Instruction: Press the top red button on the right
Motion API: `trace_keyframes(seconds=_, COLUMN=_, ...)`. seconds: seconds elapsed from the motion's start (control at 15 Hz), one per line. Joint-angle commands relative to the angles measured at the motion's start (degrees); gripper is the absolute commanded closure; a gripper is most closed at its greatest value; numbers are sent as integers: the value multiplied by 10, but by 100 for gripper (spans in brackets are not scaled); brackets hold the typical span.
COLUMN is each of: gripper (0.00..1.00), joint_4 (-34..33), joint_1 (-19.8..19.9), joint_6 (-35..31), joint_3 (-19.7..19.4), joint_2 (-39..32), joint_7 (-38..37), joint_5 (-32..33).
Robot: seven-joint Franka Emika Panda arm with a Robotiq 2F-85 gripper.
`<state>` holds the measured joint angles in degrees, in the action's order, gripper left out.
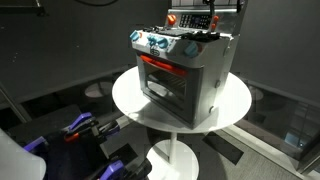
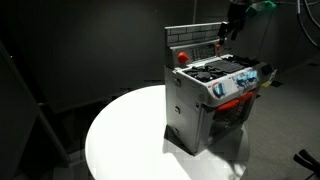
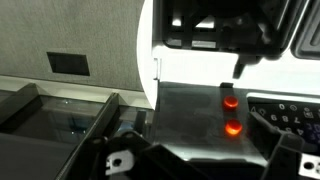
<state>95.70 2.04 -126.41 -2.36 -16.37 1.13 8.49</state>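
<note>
**Table:** round white table [image 1: 128,98] on a pedestal, seen in both exterior views. Its near edge is bare.

**Toy stove:** grey toy stove [image 2: 190,105], upright, near the middle of the table and towards its far edge.
- A row of blue knobs [image 1: 160,44] runs along the front.
- Dark burners [image 2: 215,72] sit on top.
- A raised back panel [image 2: 195,38] stands behind the burners.

**Oven compartment:** red-trimmed oven door [image 1: 165,78], closed. I cannot tell what is inside.

**Floor:** blue and red clutter [image 1: 80,128] lies beyond the table edge, well apart from the stove.

**Buttons:** in the wrist view, the top red button [image 3: 230,101] sits on a grey stove face. A second red button [image 3: 232,127] is just below it.

**Gripper:** the gripper [image 2: 232,25] hangs over the stove's back panel, above the burners and not touching them. In the wrist view both buttons lie ahead of the dark finger bodies, with a dark stove part just beside the top one. I cannot tell whether the fingers are spread or pressed together.
</note>
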Motion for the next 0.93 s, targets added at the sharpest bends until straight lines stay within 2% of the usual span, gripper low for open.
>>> trace_keyframes(seconds=0.0, gripper=0, joint_4=-41, joint_1=-1, joint_6=30, joint_3=0, joint_2=-23, joint_7=-9, joint_5=-15)
trace_keyframes(seconds=0.87, gripper=0, joint_4=-82, joint_1=-1, joint_6=50, joint_3=-5, joint_2=-55, joint_7=-26, joint_5=-9)
